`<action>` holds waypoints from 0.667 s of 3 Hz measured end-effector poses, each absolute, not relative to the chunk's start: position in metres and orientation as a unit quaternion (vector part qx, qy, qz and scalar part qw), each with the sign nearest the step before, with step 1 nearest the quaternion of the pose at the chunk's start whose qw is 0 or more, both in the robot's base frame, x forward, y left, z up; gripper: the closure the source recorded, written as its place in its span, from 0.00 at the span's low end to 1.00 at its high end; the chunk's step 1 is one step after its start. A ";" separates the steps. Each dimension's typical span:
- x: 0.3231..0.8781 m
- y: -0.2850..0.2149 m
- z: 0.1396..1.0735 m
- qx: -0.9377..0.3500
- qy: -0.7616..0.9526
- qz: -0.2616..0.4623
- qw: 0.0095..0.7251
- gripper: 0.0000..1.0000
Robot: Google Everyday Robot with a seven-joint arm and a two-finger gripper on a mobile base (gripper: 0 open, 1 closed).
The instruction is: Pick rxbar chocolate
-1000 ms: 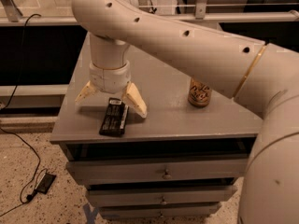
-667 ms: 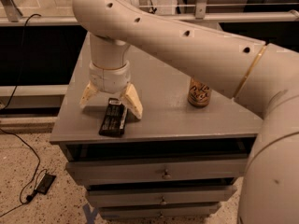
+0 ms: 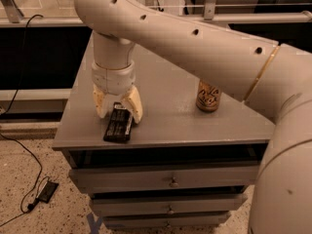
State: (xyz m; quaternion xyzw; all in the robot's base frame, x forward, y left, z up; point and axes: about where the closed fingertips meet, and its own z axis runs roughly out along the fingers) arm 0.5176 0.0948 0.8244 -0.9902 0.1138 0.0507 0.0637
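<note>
**Squarely over the bar, fingers spread**

Now my gripper (image 3: 117,109) hangs left of centre in the frame, pointing down at the cabinet top (image 3: 165,79), with its two fingers (image 3: 132,105) apart and clamped on nothing. The rxbar chocolate (image 3: 118,126) lies flat by the front edge, its upper end between those fingers. Its long axis runs nearly up and down the frame, so my fingers flank its long sides. I judge that closing would pinch it across its width. A drink can (image 3: 208,95) stands well apart to the right.
</note>
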 end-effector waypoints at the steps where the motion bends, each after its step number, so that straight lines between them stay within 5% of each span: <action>1: 0.518 0.095 0.833 -0.990 0.114 0.051 0.064 0.88; 2: 0.518 0.095 0.833 -0.990 0.114 0.051 0.064 1.00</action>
